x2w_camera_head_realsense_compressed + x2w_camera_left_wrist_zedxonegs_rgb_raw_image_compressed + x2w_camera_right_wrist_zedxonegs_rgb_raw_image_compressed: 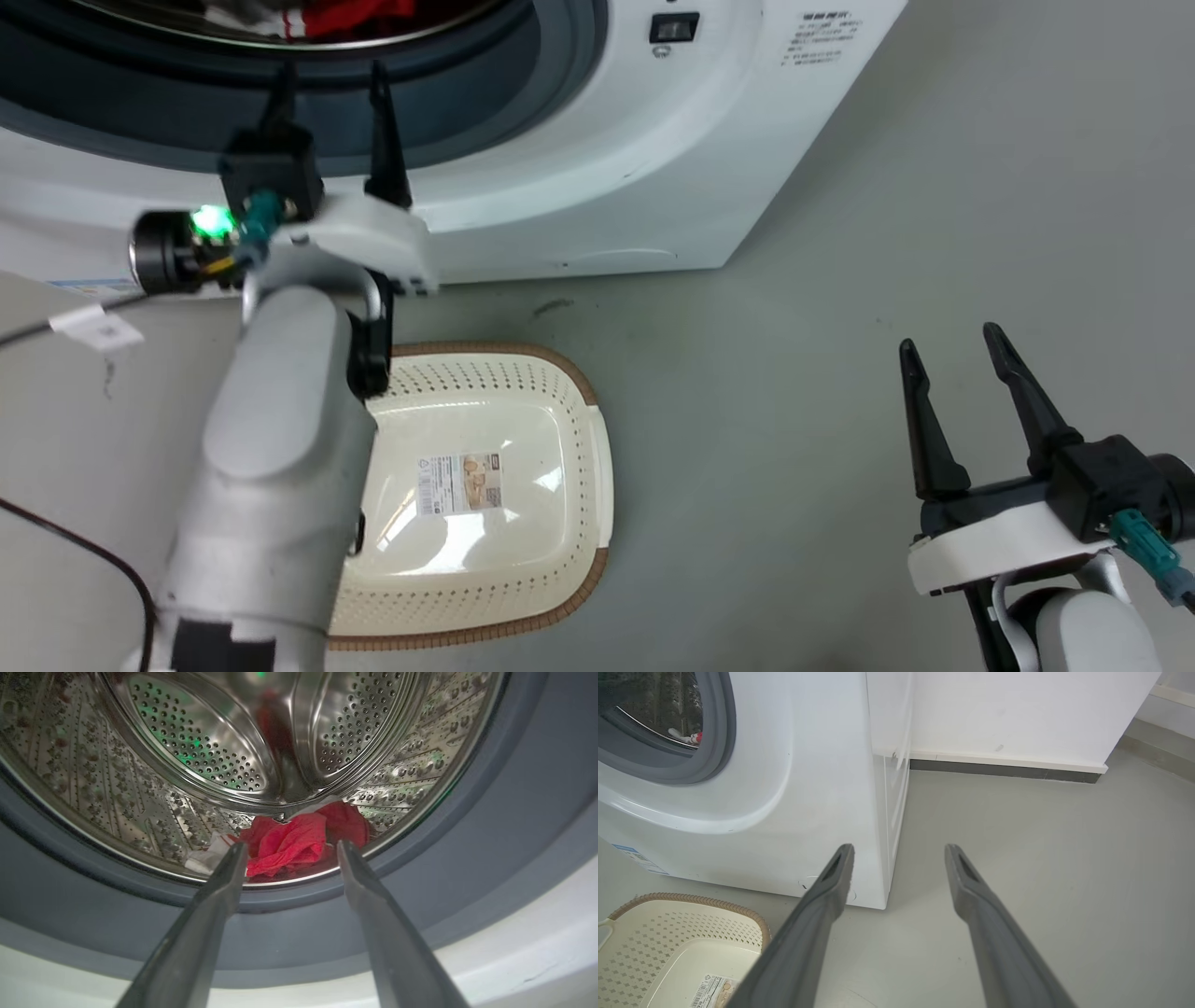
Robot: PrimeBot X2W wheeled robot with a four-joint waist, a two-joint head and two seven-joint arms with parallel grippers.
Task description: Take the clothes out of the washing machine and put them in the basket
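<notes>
red clothes (299, 835) lie bunched low in the steel drum (187, 742), just past the left gripper (292, 845), fingers spread and empty, with the grey rubber rim (514, 835) crossing beneath its tips. the heap stretches sideways across the fingers. behind that gripper sits the basket (595, 467), near the washing machine (597, 187); the right gripper (948, 338), also spread, holds nothing.

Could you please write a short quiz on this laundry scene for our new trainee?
1. True or false: the red clothes already lie in the basket.
2. Which gripper points into the washing machine? A) left gripper B) right gripper C) both
3. Fill in: the right gripper's jaws stand ____, holding nothing.
Key: 1 false, they lie inside the washing machine; 2 A; 3 open.
</notes>
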